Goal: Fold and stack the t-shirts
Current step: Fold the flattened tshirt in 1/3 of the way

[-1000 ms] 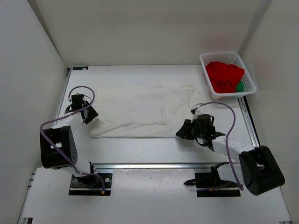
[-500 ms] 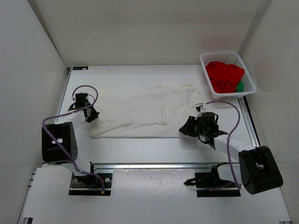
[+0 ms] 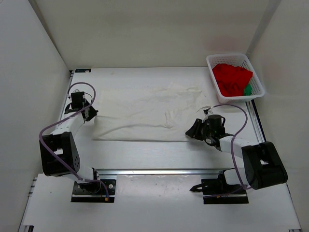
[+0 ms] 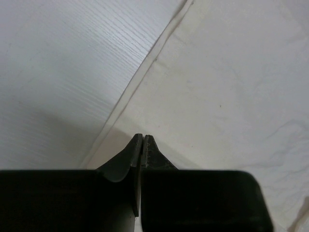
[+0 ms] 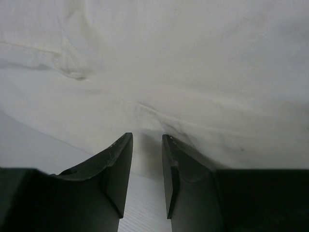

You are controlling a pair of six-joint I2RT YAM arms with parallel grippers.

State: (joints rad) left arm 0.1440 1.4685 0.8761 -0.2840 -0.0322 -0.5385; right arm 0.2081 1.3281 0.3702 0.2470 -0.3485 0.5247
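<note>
Cream-white t-shirt [image 3: 145,112] lies spread flat mid-table [image 3: 145,152], with a few wrinkles near its right-centre. The red t-shirt [image 3: 231,78] and green t-shirt [image 3: 247,90] are bunched in the white mesh basket [image 3: 227,55] at the far right corner, not yet folded. Left gripper [image 4: 143,138] is raised at the shirt's left near corner. Its fingers are pinched shut on the shirt's left edge, lifting it. Right gripper [image 5: 147,137] is low at the shirt's right near edge, fingers slightly spread with the cloth's near edge between them and the tips over the cloth. This looks like the setup for the first fold, so the task is at an early stage. To do it well, the left fingers need a firm hold on that edge. The right should keep the near edge between its pads while closing. Both should catch all layers, lift evenly and carry the near edge toward the far edge, keeping the cloth taut between the arms. An uneven lift would likely skew the fold or drag in wrinkles.
</note>
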